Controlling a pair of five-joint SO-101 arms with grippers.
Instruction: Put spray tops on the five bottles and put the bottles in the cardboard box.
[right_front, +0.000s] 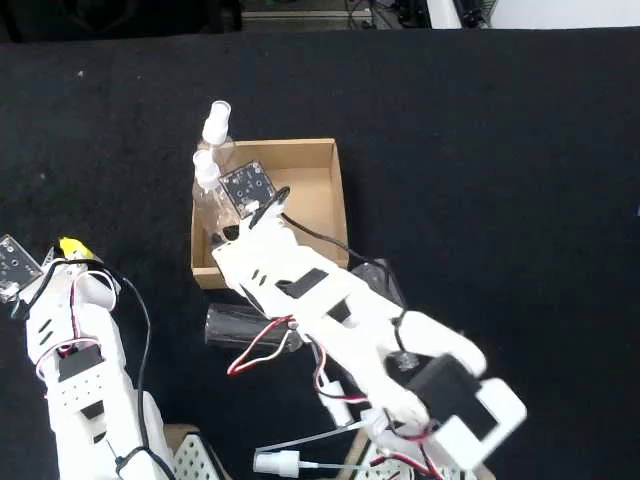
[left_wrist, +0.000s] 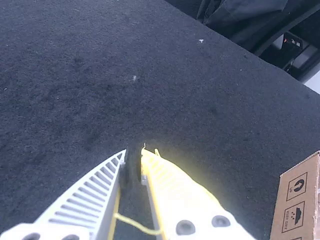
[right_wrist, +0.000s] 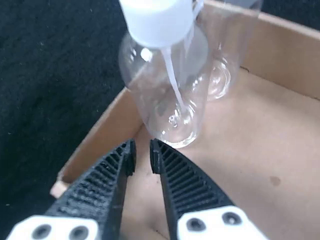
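The right claw (right_wrist: 142, 147) is seen all but clenched on nothing, low inside the cardboard box (right_wrist: 280, 150), just beside the nearer bottle (right_wrist: 167, 100). The left claw (left_wrist: 133, 152) is likewise closed and empty over the counter (left_wrist: 100, 75). The nearer bottle is stood upright in the box's corner, long axis vertical, spray top (right_wrist: 157, 20) uppermost, a second bottle (right_wrist: 225, 60) just behind. The placing seems done; the claw is best lifted straight up, so that neither bottle is tipped.

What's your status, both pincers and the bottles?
Left pincer nearly shut, empty, over bare cloth. Right pincer nearly shut, empty, in cardboard box beside two capped bottles. Loose spray top lying on cloth; nothing in the way.
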